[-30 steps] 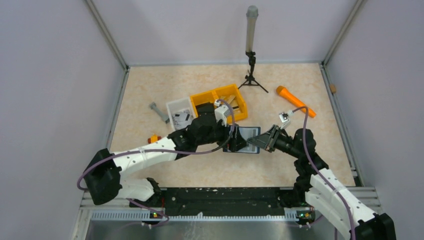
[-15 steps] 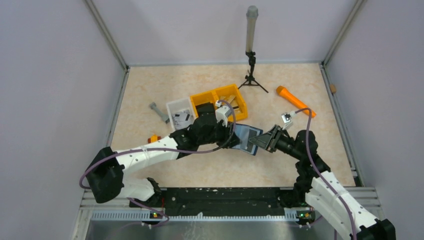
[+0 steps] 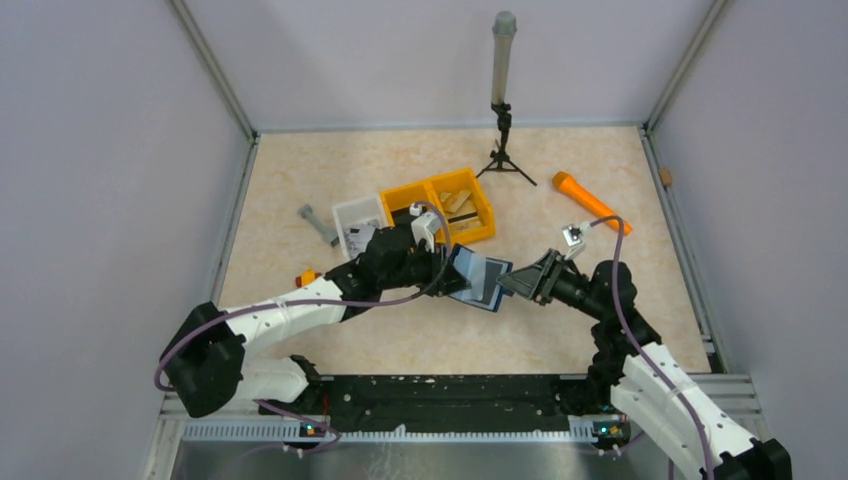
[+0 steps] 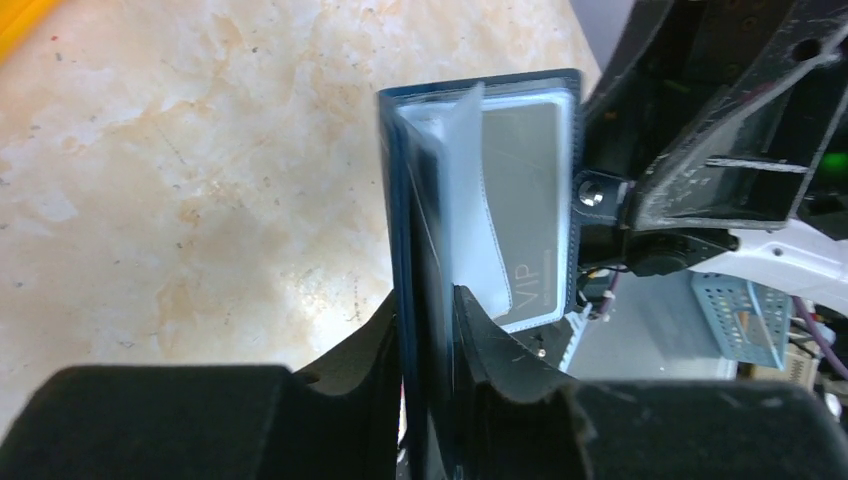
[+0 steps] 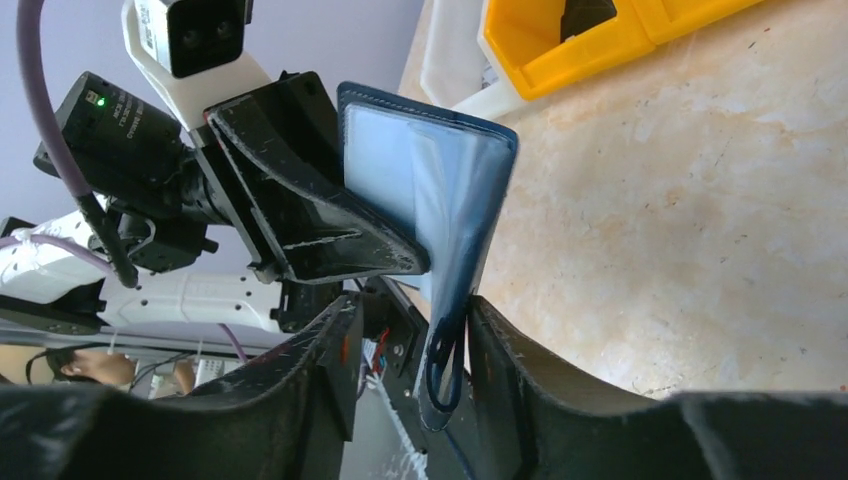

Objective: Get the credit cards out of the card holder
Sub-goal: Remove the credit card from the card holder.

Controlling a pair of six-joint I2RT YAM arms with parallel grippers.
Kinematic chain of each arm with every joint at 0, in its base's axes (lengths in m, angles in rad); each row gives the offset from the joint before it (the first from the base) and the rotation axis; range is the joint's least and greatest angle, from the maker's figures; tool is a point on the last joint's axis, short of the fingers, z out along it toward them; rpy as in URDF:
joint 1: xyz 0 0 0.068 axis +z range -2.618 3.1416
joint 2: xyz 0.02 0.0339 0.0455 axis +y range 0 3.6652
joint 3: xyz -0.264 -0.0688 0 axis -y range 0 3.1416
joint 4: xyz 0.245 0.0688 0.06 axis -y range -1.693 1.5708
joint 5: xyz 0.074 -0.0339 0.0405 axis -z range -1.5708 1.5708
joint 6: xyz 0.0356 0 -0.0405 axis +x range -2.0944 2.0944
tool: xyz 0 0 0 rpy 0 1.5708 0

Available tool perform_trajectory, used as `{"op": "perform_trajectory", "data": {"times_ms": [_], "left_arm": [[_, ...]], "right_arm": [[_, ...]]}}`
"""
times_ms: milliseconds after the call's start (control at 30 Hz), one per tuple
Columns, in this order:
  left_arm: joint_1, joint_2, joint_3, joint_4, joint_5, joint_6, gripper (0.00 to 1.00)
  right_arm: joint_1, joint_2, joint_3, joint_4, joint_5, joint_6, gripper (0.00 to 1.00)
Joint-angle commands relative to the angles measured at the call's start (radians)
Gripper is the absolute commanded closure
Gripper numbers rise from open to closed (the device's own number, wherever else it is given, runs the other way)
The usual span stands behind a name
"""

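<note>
The navy card holder [image 3: 476,279] hangs above the table between the two arms, tilted and part open. My left gripper [image 3: 452,272] is shut on its folded edge [image 4: 428,300], pinching the dark cover between both fingers. A silvery-grey credit card [image 4: 535,215] marked VIP sits in a pale inner pocket. My right gripper [image 3: 507,285] stands open at the holder's opposite edge. In the right wrist view, that edge [image 5: 447,350] hangs between the jaws [image 5: 412,310], close to one finger with a wide gap to the other. No tan-orange card shows.
A yellow two-compartment bin [image 3: 440,200] and a white bin [image 3: 355,214] stand just behind the left gripper. A grey bolt [image 3: 318,224] and a small orange block [image 3: 306,277] lie left. An orange tool [image 3: 590,203] lies at the right; a tripod with a pole [image 3: 503,150] stands at the back.
My left gripper shut on the holder and drew it slightly left, tilting it. My right gripper went from shut on the holder to open and stayed nearly in place.
</note>
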State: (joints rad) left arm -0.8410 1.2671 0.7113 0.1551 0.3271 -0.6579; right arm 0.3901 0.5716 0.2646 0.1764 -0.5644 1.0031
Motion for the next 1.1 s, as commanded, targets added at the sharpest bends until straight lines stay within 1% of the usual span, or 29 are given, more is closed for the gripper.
{"op": "perform_trajectory", "data": {"times_ms": [0, 33, 67, 167, 233, 267, 300, 367, 467, 533, 600, 700, 767, 800, 900, 1000, 1067], "left_arm": [[0.011, -0.047, -0.011, 0.155, 0.101, -0.055, 0.75], [0.011, -0.048, -0.012, 0.161, 0.108, -0.061, 0.75], [0.013, -0.05, -0.016, 0.172, 0.115, -0.07, 0.75], [0.03, -0.065, -0.058, 0.266, 0.133, -0.13, 0.75], [0.037, -0.075, -0.103, 0.385, 0.132, -0.169, 0.75], [0.039, -0.078, -0.117, 0.414, 0.13, -0.182, 0.75], [0.039, -0.076, -0.121, 0.426, 0.132, -0.188, 0.76], [0.041, -0.067, -0.112, 0.421, 0.145, -0.186, 0.77], [0.042, -0.061, -0.114, 0.426, 0.15, -0.189, 0.78], [0.042, -0.066, -0.12, 0.428, 0.146, -0.189, 0.77], [0.046, -0.074, -0.119, 0.414, 0.145, -0.174, 0.7], [0.048, -0.099, -0.098, 0.313, 0.119, -0.108, 0.4], [0.045, -0.106, -0.072, 0.239, 0.113, -0.061, 0.23], [0.042, -0.1, -0.059, 0.212, 0.119, -0.043, 0.18], [0.02, -0.062, -0.017, 0.181, 0.122, 0.003, 0.08], [0.0, -0.007, 0.023, 0.186, 0.138, 0.038, 0.04], [-0.001, 0.041, 0.052, 0.205, 0.165, 0.054, 0.03]], "right_arm": [[0.01, 0.011, 0.044, 0.06, -0.017, -0.01, 0.5], [0.01, 0.014, 0.041, 0.063, -0.021, -0.009, 0.47], [0.01, 0.017, 0.037, 0.065, -0.022, -0.008, 0.46], [0.011, 0.023, 0.017, 0.09, -0.032, 0.005, 0.45], [0.011, 0.026, 0.004, 0.11, -0.037, 0.02, 0.49], [0.01, 0.027, -0.005, 0.122, -0.039, 0.026, 0.52], [0.011, 0.025, -0.007, 0.128, -0.04, 0.032, 0.6], [0.011, 0.023, -0.006, 0.127, -0.039, 0.035, 0.71], [0.011, 0.014, 0.0, 0.11, -0.031, 0.032, 0.91], [0.011, 0.004, 0.01, 0.08, -0.018, 0.017, 0.97], [0.01, -0.007, 0.027, 0.03, 0.002, -0.006, 1.0], [0.01, -0.01, 0.06, -0.07, 0.034, -0.06, 1.0], [0.011, -0.004, 0.083, -0.127, 0.057, -0.098, 1.0], [0.011, 0.003, 0.091, -0.14, 0.062, -0.116, 1.0], [0.01, 0.025, 0.111, -0.162, 0.073, -0.14, 1.0], [0.011, 0.031, 0.139, -0.173, 0.091, -0.156, 1.0], [0.01, 0.029, 0.173, -0.231, 0.098, -0.179, 1.0]]}}
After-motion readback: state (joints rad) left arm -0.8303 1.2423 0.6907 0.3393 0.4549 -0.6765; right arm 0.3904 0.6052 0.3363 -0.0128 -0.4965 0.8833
